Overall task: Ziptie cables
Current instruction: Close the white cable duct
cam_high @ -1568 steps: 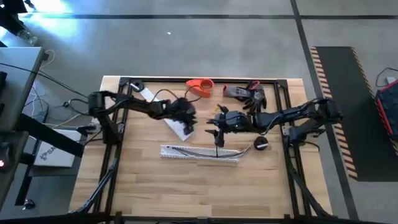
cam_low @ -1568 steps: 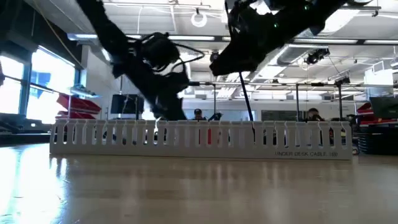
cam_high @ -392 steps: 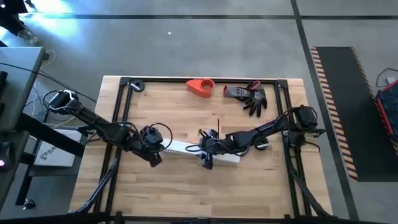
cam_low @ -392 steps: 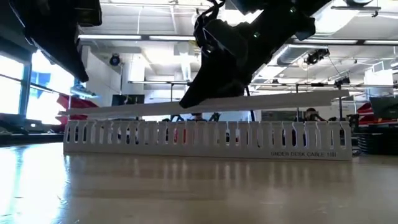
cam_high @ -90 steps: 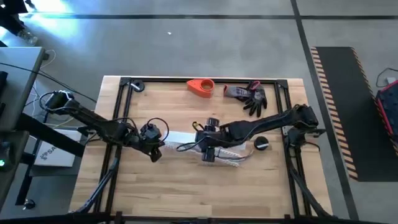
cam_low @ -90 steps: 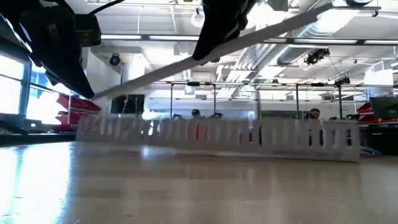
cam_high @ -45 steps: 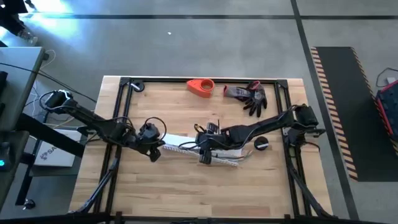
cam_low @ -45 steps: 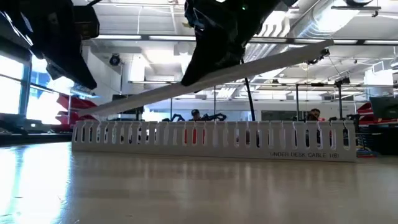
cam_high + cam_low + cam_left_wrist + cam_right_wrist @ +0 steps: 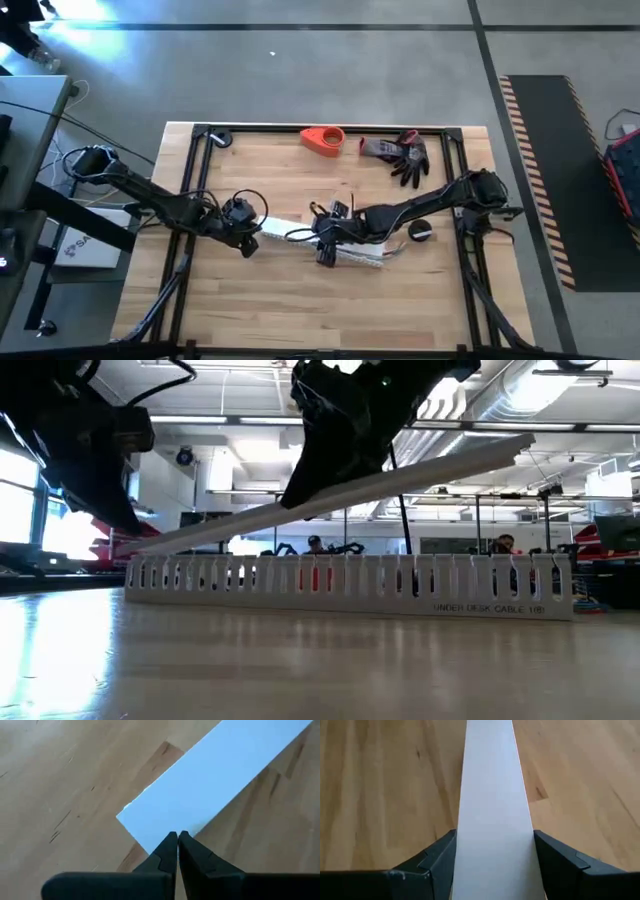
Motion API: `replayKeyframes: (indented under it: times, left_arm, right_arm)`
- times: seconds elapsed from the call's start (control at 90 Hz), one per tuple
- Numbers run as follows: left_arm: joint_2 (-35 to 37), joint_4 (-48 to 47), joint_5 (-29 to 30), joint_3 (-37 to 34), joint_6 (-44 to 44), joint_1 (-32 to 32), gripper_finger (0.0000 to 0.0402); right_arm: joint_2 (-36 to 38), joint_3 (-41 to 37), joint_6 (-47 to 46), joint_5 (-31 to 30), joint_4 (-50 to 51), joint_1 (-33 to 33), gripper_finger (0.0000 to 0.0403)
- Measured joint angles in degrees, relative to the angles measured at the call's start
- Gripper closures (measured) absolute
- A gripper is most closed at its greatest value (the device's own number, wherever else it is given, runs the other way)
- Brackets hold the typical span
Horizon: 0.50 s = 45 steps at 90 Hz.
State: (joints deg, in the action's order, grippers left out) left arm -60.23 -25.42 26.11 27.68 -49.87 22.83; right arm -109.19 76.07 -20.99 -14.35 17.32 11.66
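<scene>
The right hand (image 9: 492, 865) pinches the flat white strip (image 9: 400, 480) across its width, a finger on either edge, and holds it slanted over the slotted channel (image 9: 350, 580). From table height the strip's far end by the left arm sits low, nearly on the channel's top, while the other end rides high. A few seconds ago that slant was somewhat steeper and the strip was a little higher above the channel; it has come down and flattened a little since, and the channel has settled. My read is that the strip is the channel's lid and is being lowered to close it, low end first.

The left hand (image 9: 177, 852) is pressed together with nothing between its fingers, its tips touching or just beside the strip's corner, steadying that end on the tabletop (image 9: 260, 300) side.

The cables (image 9: 300, 236) show from above sticking out of the channel's right end. Whether the rest of them lies inside it, I cannot tell. No ziptie is around them that I can see, so the tying looks not yet done.
</scene>
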Motion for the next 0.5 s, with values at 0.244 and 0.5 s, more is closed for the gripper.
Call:
replayKeyframes:
  times: [0.244, 0.5]
  left_arm:
    - [0.02, 1.28, 2.63, -0.3, 0.6, -0.04, 0.0402]
    - [0.02, 2.58, 3.17, -1.03, 1.05, -0.48, 0.0402]
  right_arm:
    - [0.45, 0.02, -2.58, -0.98, -0.05, 0.41, 0.0195]
    - [0.45, 0.04, -4.71, 0.02, 1.65, 0.5, 0.0195]
